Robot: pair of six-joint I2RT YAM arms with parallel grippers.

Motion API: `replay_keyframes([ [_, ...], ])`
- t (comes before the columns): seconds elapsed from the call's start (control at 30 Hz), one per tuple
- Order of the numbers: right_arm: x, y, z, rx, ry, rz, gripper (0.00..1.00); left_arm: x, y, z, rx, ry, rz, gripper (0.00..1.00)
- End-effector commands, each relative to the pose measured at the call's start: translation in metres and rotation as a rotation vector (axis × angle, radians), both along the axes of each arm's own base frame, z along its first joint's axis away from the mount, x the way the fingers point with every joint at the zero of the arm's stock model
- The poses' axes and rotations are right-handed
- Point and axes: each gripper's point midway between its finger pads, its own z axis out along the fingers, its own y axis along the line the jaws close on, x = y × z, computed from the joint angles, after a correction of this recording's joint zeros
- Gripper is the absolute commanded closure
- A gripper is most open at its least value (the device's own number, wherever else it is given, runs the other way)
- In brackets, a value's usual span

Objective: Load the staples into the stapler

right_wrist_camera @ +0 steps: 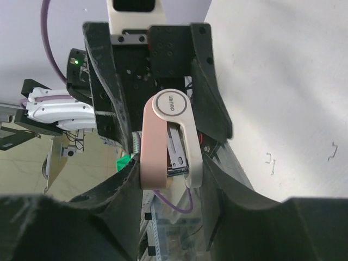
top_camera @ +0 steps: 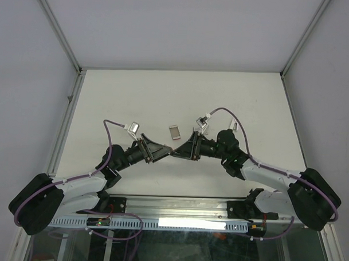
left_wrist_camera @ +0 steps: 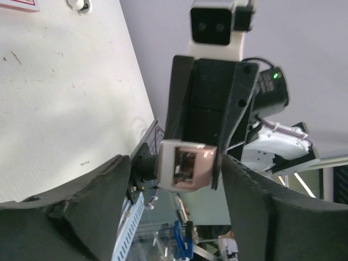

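Note:
The stapler (right_wrist_camera: 166, 138), pale pink and white halves in a V, is held up off the table between the two grippers. My right gripper (right_wrist_camera: 170, 169) is shut on its open end, one finger (right_wrist_camera: 217, 190) on each half. In the left wrist view the stapler (left_wrist_camera: 185, 166) shows end-on between my left gripper's (left_wrist_camera: 175, 182) spread fingers (left_wrist_camera: 109, 206), which do not clearly touch it. In the top view the two grippers meet tip to tip, left (top_camera: 162, 151) and right (top_camera: 183, 150). The staples box (top_camera: 175, 132) lies flat on the table just beyond them.
Three loose bent staples (right_wrist_camera: 270, 159) lie on the white table (top_camera: 233, 98) to the right of my right gripper. Metal frame rails (top_camera: 66, 121) border the table on the left and right. A cable tray (top_camera: 160, 223) runs along the near edge.

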Motion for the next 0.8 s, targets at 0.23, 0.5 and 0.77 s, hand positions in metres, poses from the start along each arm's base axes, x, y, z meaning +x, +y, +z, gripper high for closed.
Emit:
replay_keyframes([
  [0.23,-0.011,-0.019,0.049,-0.111,-0.224,0.309,1.0,-0.032,-0.006,0.024,0.029,-0.213,-0.18,0.17],
  [0.5,-0.032,-0.024,0.053,-0.097,-0.203,0.488,1.0,-0.049,-0.013,0.032,0.095,-0.307,-0.32,0.17],
  [0.77,-0.033,-0.024,0.048,-0.123,-0.206,0.52,1.0,-0.053,-0.02,0.037,0.106,-0.328,-0.389,0.41],
])
